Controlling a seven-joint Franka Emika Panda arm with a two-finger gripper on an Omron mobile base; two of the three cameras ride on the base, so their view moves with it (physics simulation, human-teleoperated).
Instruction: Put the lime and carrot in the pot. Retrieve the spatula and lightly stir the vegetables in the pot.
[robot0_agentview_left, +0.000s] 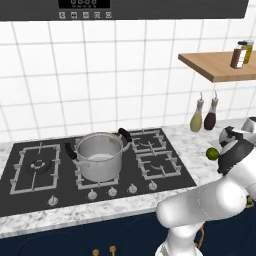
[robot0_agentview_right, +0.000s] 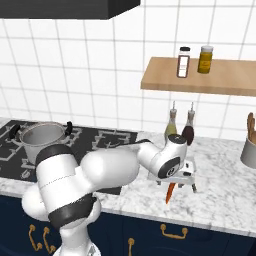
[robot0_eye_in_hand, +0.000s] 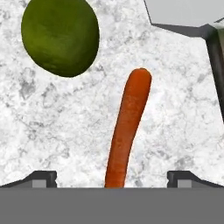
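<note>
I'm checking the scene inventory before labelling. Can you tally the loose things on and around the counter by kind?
Vegetables: 2, the lime and the carrot
Cookware: 1, the pot
Utensils: 1, the spatula
Hanging bottles: 2, olive bottle and dark bottle
Shelf jars: 2, dark jar and amber jar
Total: 8

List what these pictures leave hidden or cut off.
- Carrot: hand view, near end lost at the bottom edge; right base view, upper part behind the gripper.
- Spatula: hand view, blade cut by the top edge.
- Pot: right base view, partly behind the arm.
</note>
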